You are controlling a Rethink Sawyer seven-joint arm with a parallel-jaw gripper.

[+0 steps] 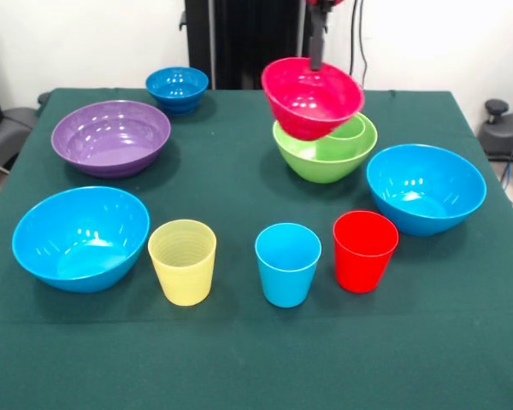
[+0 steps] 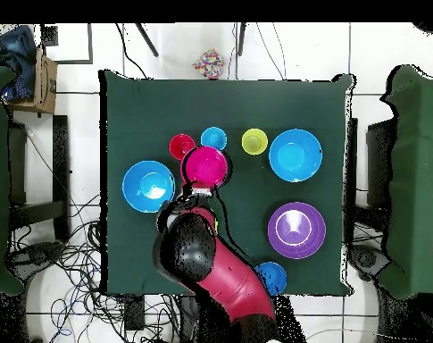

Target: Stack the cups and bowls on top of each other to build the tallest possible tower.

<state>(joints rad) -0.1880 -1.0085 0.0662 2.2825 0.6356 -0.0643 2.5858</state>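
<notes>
Pinching the far rim of the pink-red bowl (image 1: 312, 98), the gripper (image 1: 316, 60) held it tilted high in front of the green bowl (image 1: 325, 154), where a green cup (image 1: 349, 130) sat, so levelling it first would likely seat it squarely.

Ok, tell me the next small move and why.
Probably bring the pink-red bowl over the lime-green one and level it: it hangs tilted from the end effector at its far rim, high in front of the lime-green bowl, which holds the green cup.
</notes>
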